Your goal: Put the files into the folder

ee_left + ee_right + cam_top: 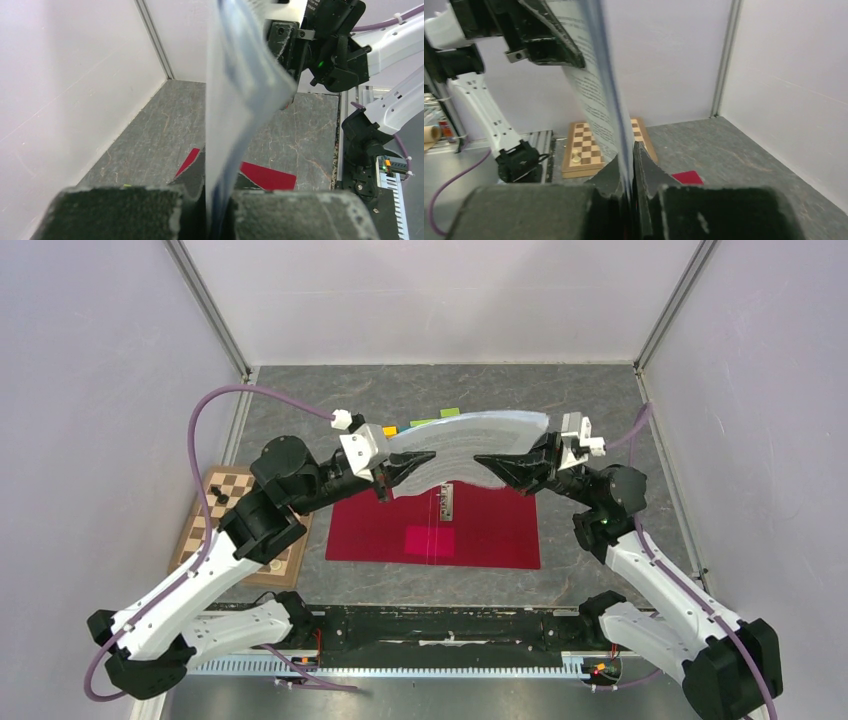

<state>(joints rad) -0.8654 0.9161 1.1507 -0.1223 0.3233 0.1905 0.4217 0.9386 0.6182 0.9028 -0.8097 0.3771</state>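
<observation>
The files (470,440), a thin stack of white printed sheets, hang bowed in the air between both grippers, above the far edge of the folder. My left gripper (412,464) is shut on their left edge and my right gripper (497,465) is shut on their right edge. The sheets run edge-on from my jaws in the left wrist view (235,100) and the right wrist view (599,85). The crimson folder (480,535) lies open and flat on the table below, its metal clip (447,502) at mid-top. Red corners of it show in the left wrist view (267,176) and the right wrist view (687,177).
A wooden chessboard (225,515) lies at the left, partly under my left arm; a pale piece (577,158) stands on it. Small green and orange items (420,424) sit behind the files. White walls enclose the marbled grey table (330,410).
</observation>
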